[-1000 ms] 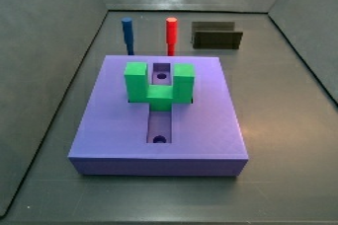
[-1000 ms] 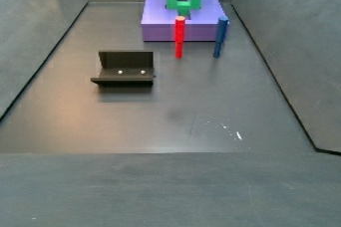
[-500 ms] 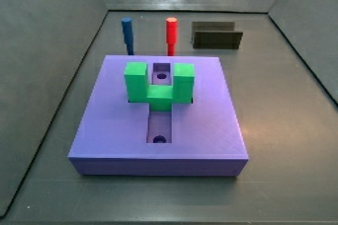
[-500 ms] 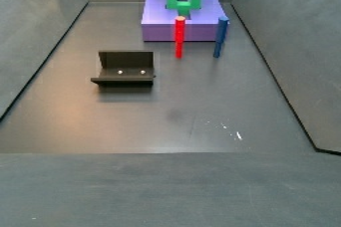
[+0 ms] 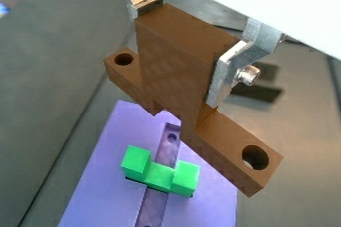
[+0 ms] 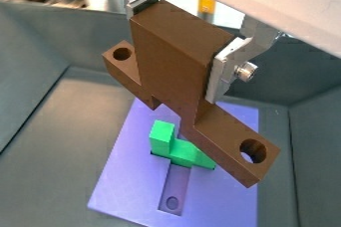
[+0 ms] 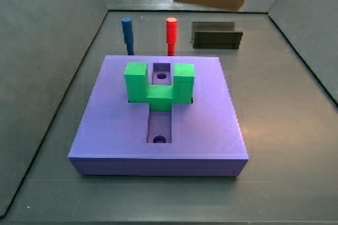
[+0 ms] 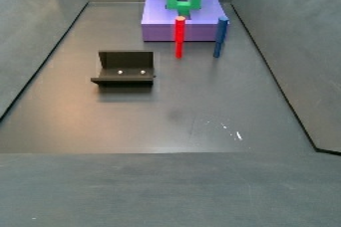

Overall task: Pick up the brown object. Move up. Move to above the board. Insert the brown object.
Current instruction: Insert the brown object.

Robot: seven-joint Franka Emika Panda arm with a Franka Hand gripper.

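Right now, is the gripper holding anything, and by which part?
Yes. The gripper holds the brown object by its upright crosspiece, high above the board.

Soft, even light is falling from overhead, leaving only faint shadows under the board point(image 7: 158, 111). A pale sheen is glinting off the dark floor point(image 8: 213, 126) in front of the fixture point(image 8: 124, 70). In both wrist views the brown object point(image 5: 186, 77) held between the plates of the gripper point(image 5: 189, 27) is looking sharp, while the board below it is staying clearly visible.
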